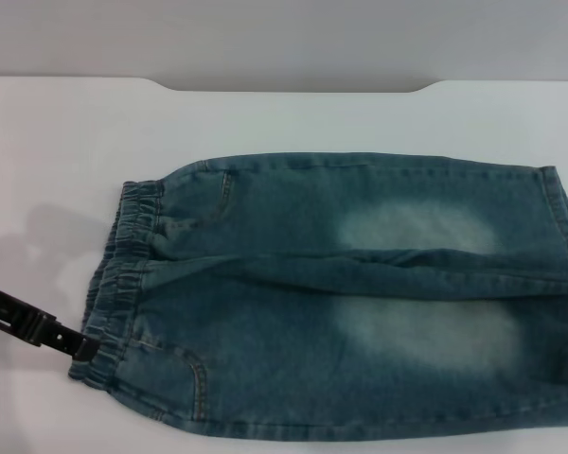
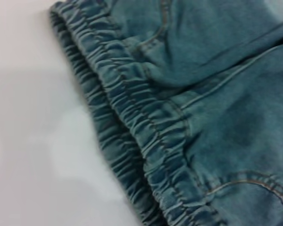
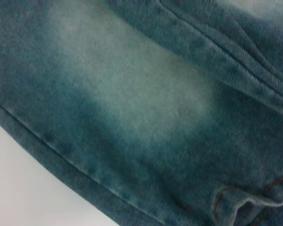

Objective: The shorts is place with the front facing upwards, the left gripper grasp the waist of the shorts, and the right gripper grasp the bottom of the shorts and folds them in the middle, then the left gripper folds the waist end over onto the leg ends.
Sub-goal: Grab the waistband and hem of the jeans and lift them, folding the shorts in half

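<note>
Lying flat on the white bench, the shorts have the left gripper just above the waistband (jaws' state unclear).

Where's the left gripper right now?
Head view: the left gripper is low on the robot's left, at the near corner of the shorts' waistband.

- The shorts: blue-green washed denim, two pale faded patches, tan stitching.
- The left claw: black.
- The counter: plain white.
</note>
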You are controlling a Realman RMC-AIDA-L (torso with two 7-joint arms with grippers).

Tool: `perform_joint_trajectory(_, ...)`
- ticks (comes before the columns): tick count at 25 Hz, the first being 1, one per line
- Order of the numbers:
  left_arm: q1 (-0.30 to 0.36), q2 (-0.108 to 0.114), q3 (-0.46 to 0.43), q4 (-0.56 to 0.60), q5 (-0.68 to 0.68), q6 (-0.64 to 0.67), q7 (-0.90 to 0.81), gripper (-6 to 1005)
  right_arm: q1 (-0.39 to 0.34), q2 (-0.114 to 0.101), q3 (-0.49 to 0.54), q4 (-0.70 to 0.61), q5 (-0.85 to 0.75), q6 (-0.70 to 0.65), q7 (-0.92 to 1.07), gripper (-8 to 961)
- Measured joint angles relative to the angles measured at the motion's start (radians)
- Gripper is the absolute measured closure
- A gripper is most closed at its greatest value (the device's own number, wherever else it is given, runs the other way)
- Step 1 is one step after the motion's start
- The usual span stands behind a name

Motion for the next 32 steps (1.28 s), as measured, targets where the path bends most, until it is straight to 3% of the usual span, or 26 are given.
perform_joint_trajectory(9, 0.008, 0.001, 0.003, -0.105, 0.008, -0.057, 0.027, 413, 0.004, 0.0, 0.0, 0.011, 0.009, 0.005, 0.0, 926)
perform_joint_trajectory(32, -0.008, -0.006, 0.006, -0.164, 0.0, -0.075, 0.047, 428, 0.008, 0.0, -0.009, 0.036, 0.009, 0.011, -0.002, 926)
